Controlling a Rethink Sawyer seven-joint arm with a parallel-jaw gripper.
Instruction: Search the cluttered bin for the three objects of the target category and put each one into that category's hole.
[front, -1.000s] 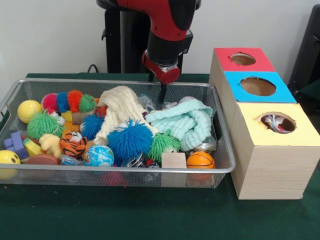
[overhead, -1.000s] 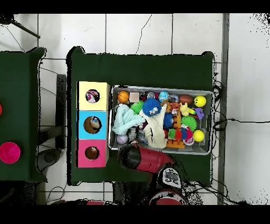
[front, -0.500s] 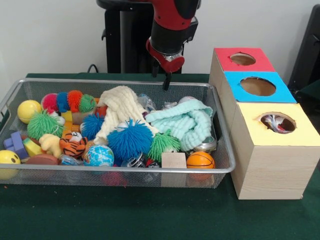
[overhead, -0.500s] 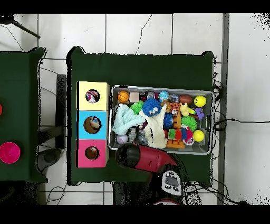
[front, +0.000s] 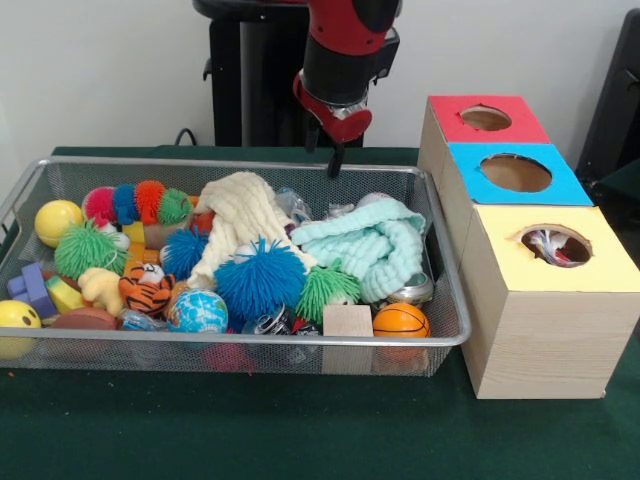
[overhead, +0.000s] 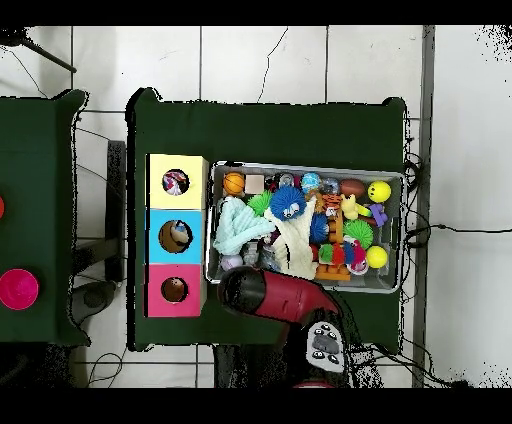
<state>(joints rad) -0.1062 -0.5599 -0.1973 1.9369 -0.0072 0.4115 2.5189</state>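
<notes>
The wire mesh bin (front: 250, 341) (overhead: 392, 285) is packed with toys. Among them are a cream cloth (front: 240, 215), a mint knitted cloth (front: 375, 245), a blue spiky ball (front: 260, 280), a green spiky ball (front: 88, 248), a mini basketball (front: 401, 320), a globe ball (front: 197, 312) and a wooden block (front: 347, 321). My gripper (front: 333, 160) hangs above the bin's far rim, over the gap between the two cloths, with nothing seen in it. In the overhead view the red arm (overhead: 270, 295) covers it.
To the right of the bin stands a wooden box with a red hole (front: 486, 118) (overhead: 175, 290), a blue hole (front: 516, 173) (overhead: 175, 236) and a yellow hole (front: 556, 245) (overhead: 176, 181). Something white and red lies inside the yellow hole. Green cloth (front: 300, 430) covers the table.
The gripper has risen out of the bin, from just above the cloths to above the far rim. Over the last half second it has barely moved. The toys look undisturbed.
</notes>
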